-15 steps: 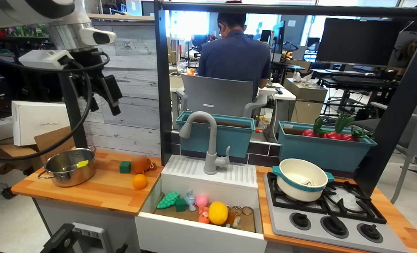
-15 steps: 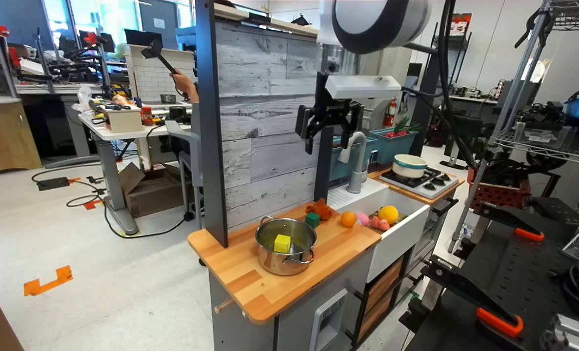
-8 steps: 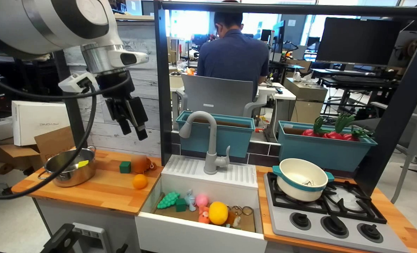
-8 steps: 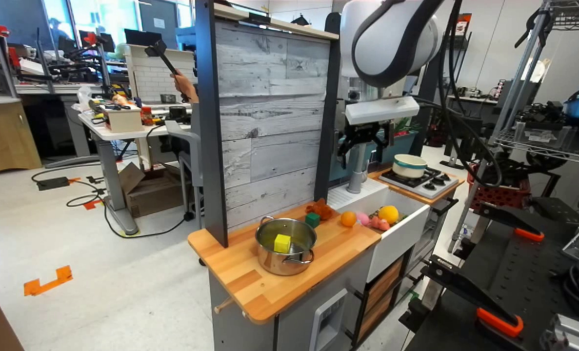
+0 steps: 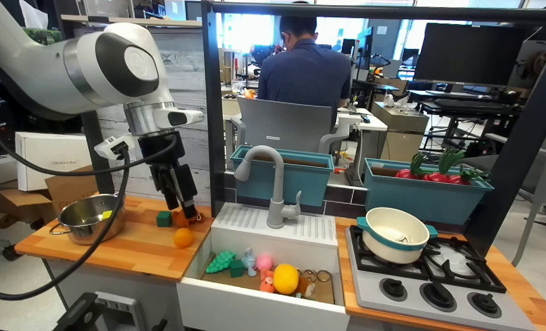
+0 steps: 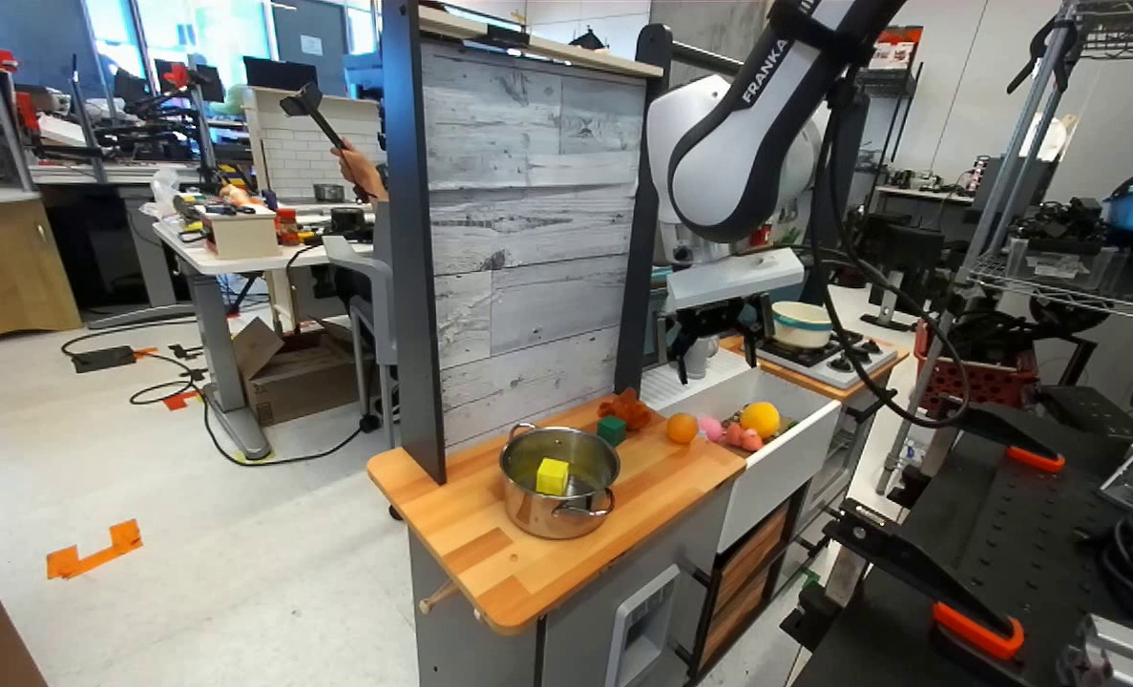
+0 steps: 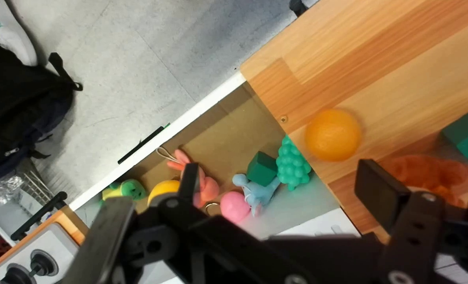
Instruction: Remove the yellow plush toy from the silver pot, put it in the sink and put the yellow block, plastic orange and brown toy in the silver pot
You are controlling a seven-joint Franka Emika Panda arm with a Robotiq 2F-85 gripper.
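The yellow block lies inside the silver pot on the wooden counter. In the sink sits the yellow plush toy among other toys. The plastic orange rests on the counter near the sink's edge. Behind it is the brown toy, partly covered by a finger in the wrist view. My gripper is open and holds nothing. It hangs above the counter's sink end, one finger on the brown toy's side, the other over the sink in the wrist view.
A green block stands beside the brown toy. The faucet rises behind the sink. A white-and-green bowl sits on the stove. A grey plank wall backs the counter. The arm's black cable loops low in front of the pot.
My gripper has come down and moved right in both exterior views, from high above the counter to lower beside the sink, staying open. The toys, pot and block have not moved.
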